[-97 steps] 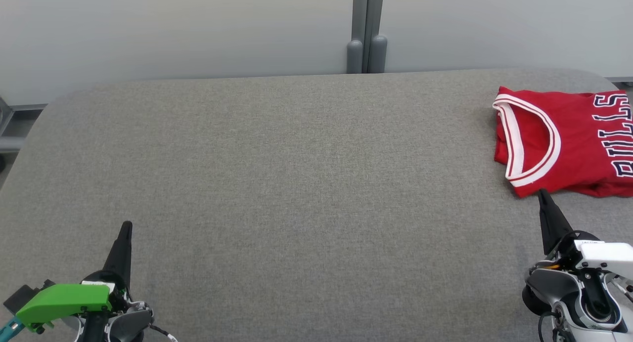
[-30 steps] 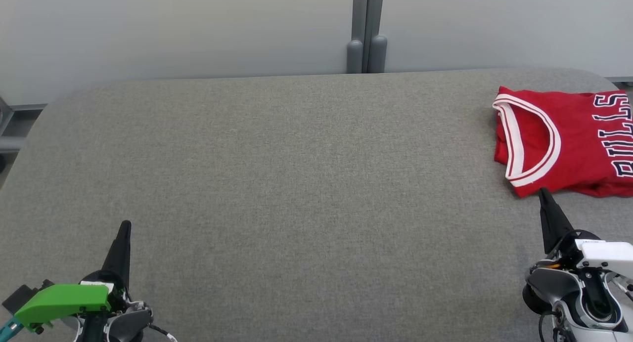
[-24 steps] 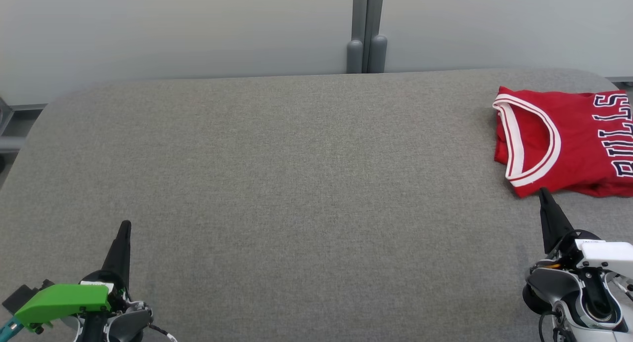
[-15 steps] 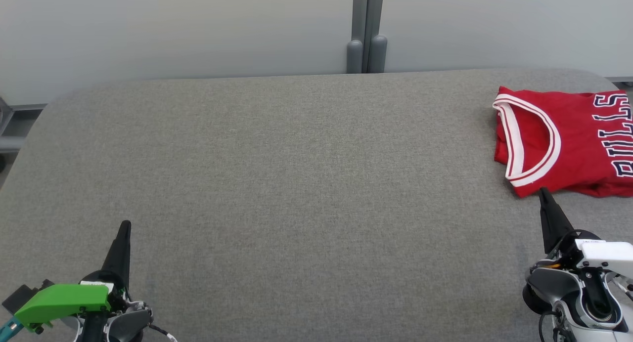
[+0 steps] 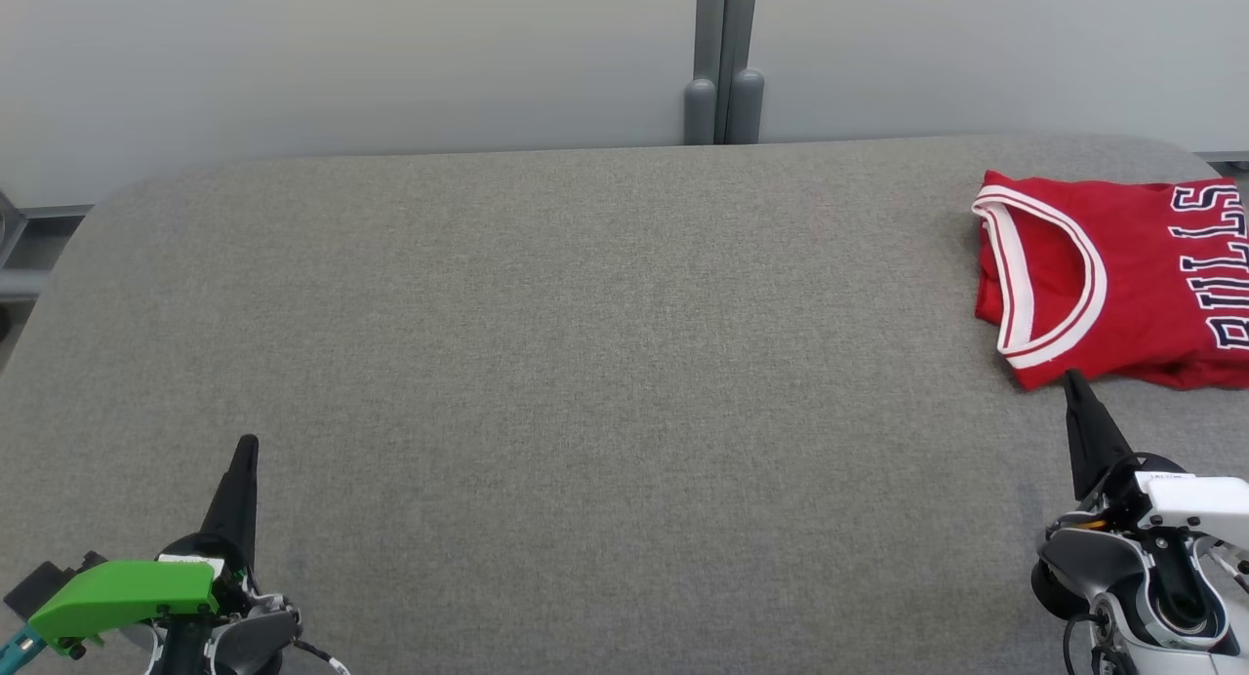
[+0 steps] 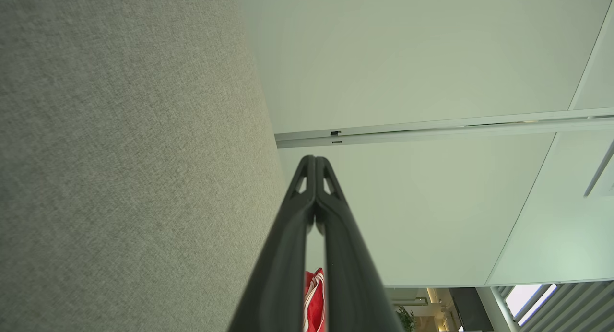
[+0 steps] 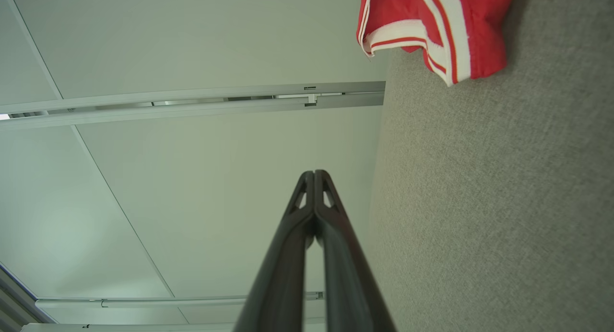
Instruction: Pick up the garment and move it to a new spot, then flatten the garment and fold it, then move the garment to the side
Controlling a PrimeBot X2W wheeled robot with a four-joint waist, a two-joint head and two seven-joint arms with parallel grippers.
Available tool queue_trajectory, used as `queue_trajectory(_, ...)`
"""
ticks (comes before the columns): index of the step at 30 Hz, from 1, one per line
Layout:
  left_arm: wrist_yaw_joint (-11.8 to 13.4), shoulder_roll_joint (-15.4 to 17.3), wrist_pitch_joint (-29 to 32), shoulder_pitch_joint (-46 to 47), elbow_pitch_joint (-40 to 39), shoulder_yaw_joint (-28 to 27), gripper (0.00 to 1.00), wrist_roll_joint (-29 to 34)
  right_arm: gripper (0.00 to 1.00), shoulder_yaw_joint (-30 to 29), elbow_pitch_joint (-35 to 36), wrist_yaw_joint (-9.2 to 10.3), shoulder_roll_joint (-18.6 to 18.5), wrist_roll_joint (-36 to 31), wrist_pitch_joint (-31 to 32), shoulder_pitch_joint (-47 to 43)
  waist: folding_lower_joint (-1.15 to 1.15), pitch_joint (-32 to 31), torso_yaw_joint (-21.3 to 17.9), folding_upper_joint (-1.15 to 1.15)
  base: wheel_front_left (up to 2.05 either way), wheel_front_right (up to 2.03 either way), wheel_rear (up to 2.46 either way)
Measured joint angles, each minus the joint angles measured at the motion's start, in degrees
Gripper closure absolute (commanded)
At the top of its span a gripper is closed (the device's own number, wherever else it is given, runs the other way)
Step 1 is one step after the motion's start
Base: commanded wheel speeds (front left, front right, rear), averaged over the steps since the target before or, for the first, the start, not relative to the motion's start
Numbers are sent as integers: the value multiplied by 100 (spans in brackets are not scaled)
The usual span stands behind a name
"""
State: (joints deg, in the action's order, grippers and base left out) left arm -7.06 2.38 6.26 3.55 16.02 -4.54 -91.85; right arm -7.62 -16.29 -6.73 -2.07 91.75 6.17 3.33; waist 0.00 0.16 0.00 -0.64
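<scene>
Red folded fabric jersey (image 5: 1151,295): expect light, limp, slippery handling. Pinch the white-trimmed neckline (image 5: 1100,285) nearest the right fingers (image 5: 1085,431). Left fingers (image 5: 237,490) and right fingers: clenched, empty.

A garment (image 5: 1122,275) lies on the far right corner of a table (image 5: 585,363), with its neck opening turned toward the table's middle and its other end running past the right edge of the head view. The right gripper (image 5: 1070,377) sits over the table's near right, its tip just before the garment's near edge; whether they touch cannot be told. The left gripper (image 5: 249,444) sits over the near left, well apart from the garment. A wall (image 5: 342,60) stands behind the table, with a post (image 5: 722,70) behind the middle of the far edge.
</scene>
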Motion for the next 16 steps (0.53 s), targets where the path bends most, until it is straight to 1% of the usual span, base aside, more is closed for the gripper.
queue_trajectory(16, 0, 0, 0, 0, -4, -1, 100, 0, 100, -1, 9, 0, 0, 0, 1, 0, 0, 0, 0, 0, 0, 0, 0)
